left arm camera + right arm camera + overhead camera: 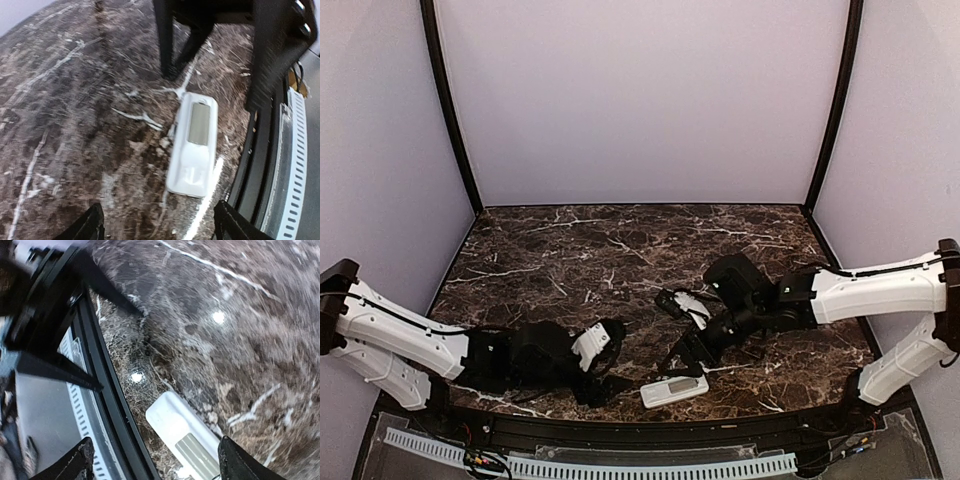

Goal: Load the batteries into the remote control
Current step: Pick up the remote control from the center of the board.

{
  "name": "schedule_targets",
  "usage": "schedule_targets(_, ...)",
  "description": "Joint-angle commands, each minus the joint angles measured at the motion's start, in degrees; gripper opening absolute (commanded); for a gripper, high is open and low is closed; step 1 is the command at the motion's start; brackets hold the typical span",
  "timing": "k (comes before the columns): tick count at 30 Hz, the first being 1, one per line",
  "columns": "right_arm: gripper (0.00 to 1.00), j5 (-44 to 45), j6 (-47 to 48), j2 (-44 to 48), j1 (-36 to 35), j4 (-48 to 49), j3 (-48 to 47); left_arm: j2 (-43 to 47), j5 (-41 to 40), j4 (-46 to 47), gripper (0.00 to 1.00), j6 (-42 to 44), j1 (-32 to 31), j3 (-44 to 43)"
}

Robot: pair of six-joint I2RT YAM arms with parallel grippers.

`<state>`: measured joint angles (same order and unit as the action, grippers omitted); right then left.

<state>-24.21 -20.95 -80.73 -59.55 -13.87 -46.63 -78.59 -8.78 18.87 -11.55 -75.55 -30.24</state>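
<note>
The remote control [674,390] lies flat on the marble table [570,250], close to the 6 o'clock edge, with a grey rectangular panel [200,124] on its upward face. The left gripper [160,229] sits low at the remote's 9 o'clock, jaws spread apart and gripping nothing. The right gripper [156,464] hangs at the remote's 12 o'clock, jaws likewise wide apart and not touching the casing. Both wrist views are blurred.

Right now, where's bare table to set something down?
Free: the far half of the marble table, up to the back wall. Crowded: the near edge's middle, where the remote control lies with the left gripper and right gripper close around it.
</note>
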Motion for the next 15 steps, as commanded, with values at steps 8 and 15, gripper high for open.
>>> schedule_targets(8,0.93,8.2,45.2,-15.7,-11.5,-14.6,-14.4,22.4,-12.2,-12.8,0.83,-8.9,6.1,5.3)
schedule_targets(15,0.86,15.8,46.0,-26.0,-12.8,-24.1,-24.2,28.0,-13.3,-18.1,0.84,-6.7,6.7,5.2)
